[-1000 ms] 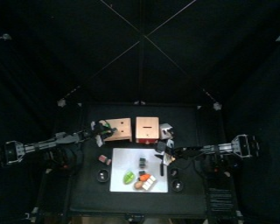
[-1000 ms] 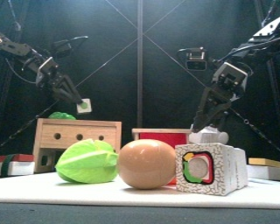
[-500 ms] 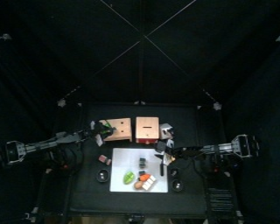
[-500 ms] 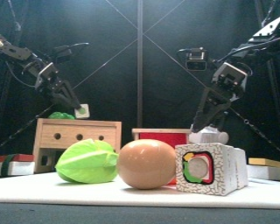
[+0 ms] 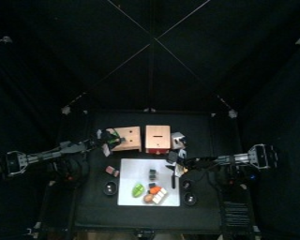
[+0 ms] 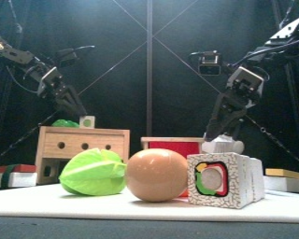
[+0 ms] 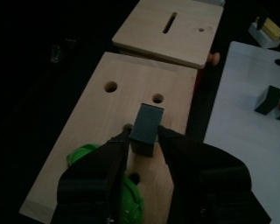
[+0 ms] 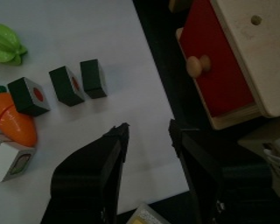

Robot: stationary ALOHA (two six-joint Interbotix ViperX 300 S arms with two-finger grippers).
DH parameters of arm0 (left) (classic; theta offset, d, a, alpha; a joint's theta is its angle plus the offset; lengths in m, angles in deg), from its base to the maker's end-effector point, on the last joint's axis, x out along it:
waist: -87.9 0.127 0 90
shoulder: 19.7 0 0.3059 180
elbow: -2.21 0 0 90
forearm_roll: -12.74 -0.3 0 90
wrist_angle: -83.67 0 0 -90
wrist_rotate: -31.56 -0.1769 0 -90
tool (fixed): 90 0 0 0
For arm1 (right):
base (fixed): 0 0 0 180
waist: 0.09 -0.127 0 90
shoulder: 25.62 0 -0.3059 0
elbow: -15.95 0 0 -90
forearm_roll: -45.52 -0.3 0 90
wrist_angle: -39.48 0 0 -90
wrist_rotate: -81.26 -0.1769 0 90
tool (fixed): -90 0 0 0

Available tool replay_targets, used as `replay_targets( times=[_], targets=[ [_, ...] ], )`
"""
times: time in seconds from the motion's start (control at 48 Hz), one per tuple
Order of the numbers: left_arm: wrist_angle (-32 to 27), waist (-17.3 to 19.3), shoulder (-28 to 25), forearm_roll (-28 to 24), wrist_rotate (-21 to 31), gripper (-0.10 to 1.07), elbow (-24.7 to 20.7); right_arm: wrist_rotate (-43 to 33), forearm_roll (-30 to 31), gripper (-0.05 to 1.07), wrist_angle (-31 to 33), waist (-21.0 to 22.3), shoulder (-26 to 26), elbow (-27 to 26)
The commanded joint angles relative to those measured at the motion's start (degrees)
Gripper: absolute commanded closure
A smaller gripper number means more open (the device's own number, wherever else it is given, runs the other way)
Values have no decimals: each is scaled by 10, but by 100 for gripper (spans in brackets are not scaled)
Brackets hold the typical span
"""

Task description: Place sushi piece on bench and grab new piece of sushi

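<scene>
The left claw stands with its jaws still against either side of the sushi piece resting on the bench, apparently releasing. The right claw hangs open over the white board, probably readying for another piece.

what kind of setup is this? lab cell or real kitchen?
Looks like a lab test cell, not a kitchen: black curtains pen in a small table, two robot arms reach in from either side, and the food is toy pieces on a white board beside a wooden bench.
</scene>
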Motion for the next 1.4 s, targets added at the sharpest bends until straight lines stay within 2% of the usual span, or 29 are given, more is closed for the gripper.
replay_targets(
  times=[0.0, 0.354, 0.479, 0.583, 0.688, 0.833, 1.083, 1.375],
  targets=[
    [5, 2, 6, 2, 0, 24, -10, 1, 0, 23, -4, 1, -7, -13],
    [6, -6, 42, 2, 0, 24, -18, 0, 0, 23, -4, -1, -7, -12],
    [22, -44, 51, 2, 2, 24, -29, 1, 0, 23, -4, 0, -7, -14],
    [59, -95, 35, 2, 1, 24, -34, 0, 0, 23, -2, 0, -7, -16],
    [105, -143, 4, 2, 0, 24, -35, 0, 0, 23, 2, 2, -7, -15],
    [142, -200, -76, 2, 1, 24, -55, -1, -3, 23, 4, 1, -8, -11],
    [142, -234, -210, -1, -1, 19, -121, -4, -12, 23, 20, 1, -22, 4],
    [142, -253, -325, 6, 0, 9, -172, -4, -21, 23, 25, 2, -38, 21]
  ],
)
